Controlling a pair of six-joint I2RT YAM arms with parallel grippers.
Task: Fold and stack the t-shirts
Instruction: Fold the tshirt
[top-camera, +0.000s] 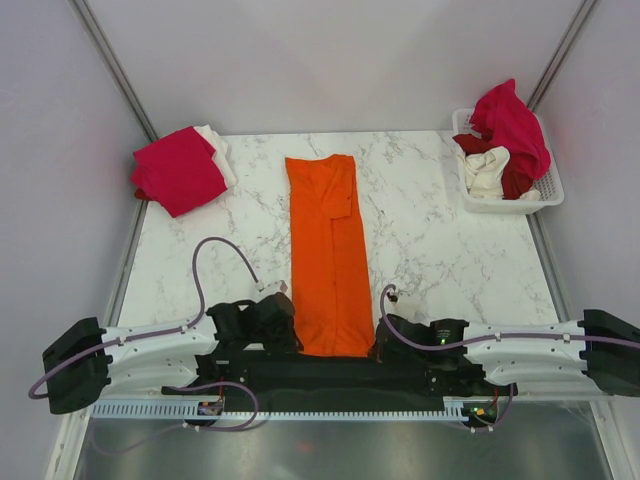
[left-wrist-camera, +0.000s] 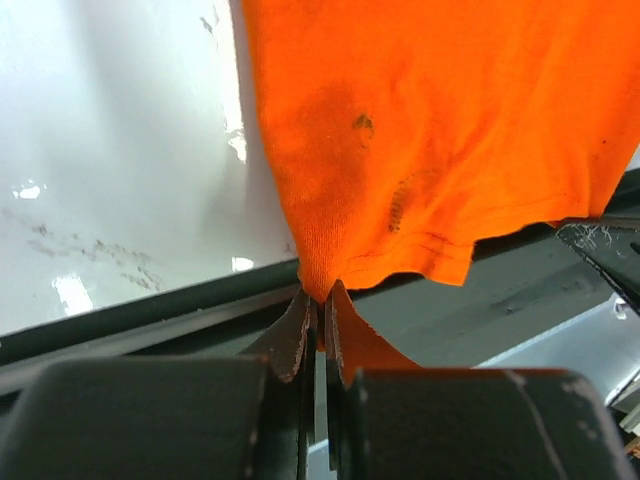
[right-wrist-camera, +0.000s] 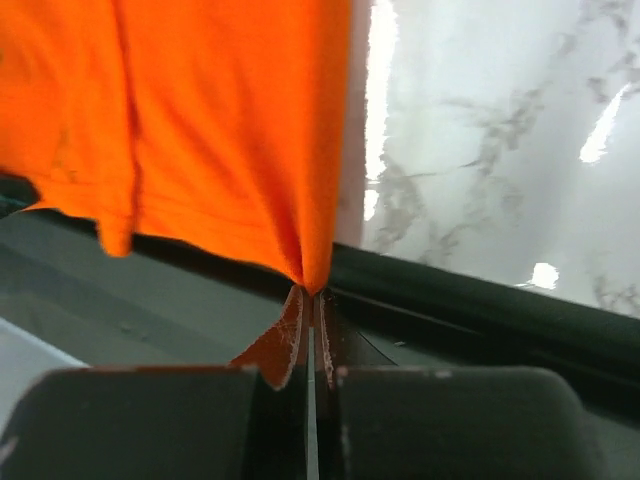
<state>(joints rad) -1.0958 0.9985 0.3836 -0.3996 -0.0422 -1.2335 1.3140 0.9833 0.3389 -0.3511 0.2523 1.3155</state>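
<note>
Wrist views only — left tool (left-wrist-camera: 320, 300), right tool (right-wrist-camera: 310, 296) clamp orange t-shirt (top-camera: 328, 260) corners.

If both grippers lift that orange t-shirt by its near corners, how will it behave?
Probably floppy: the orange t-shirt gathers into creases where the left gripper and right gripper pinch it. It would likely sag between them, since the hem runs wavy. It looks thin, so probably light.

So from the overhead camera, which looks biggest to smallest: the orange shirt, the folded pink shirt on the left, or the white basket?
1. orange shirt, clearly the largest.
2 and 3. white basket and folded pink shirt look about alike. The basket is maybe slightly bigger, but it is too close to rank.
</note>
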